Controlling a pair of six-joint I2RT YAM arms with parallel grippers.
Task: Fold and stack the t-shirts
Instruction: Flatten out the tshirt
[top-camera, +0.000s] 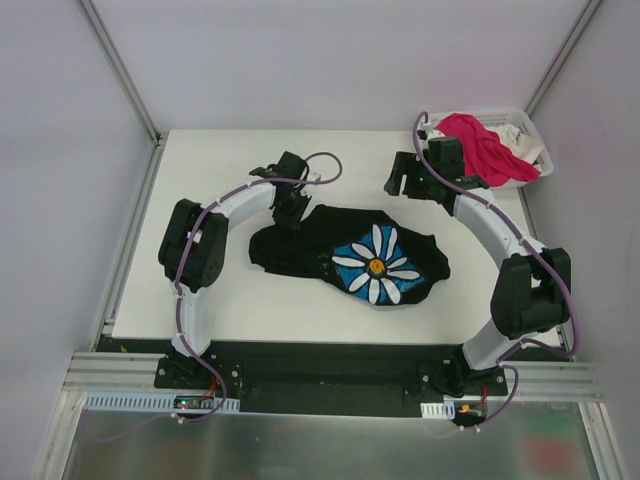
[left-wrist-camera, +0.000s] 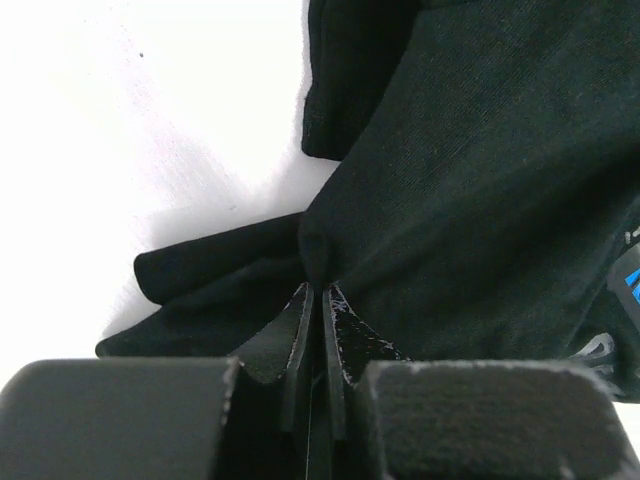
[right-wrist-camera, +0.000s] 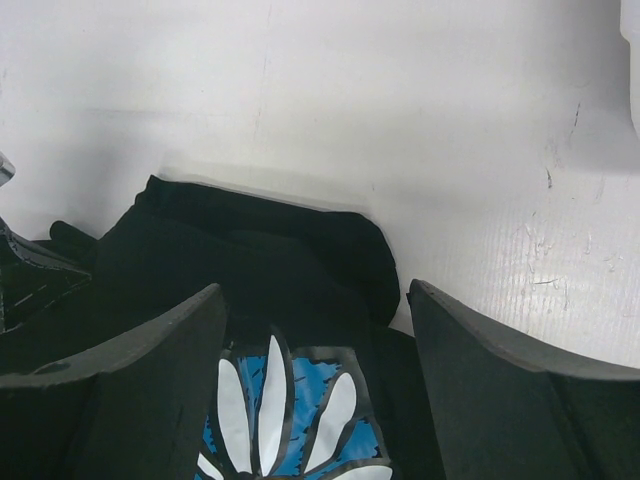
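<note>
The black t-shirt (top-camera: 345, 255) lies rumpled on the table (top-camera: 220, 300), the left tool (left-wrist-camera: 318, 292) pinching a fold near its left end, probably to drag it flat. The right tool (right-wrist-camera: 315, 290) hovers spread over its far edge, holding nothing.

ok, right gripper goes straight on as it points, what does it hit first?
Probably the black shirt, near its daisy print; the right gripper is open facing it, depth unclear.

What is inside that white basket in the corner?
In the basket, a bright pink shirt lies beside white cloth; anything beneath them is covered.
</note>
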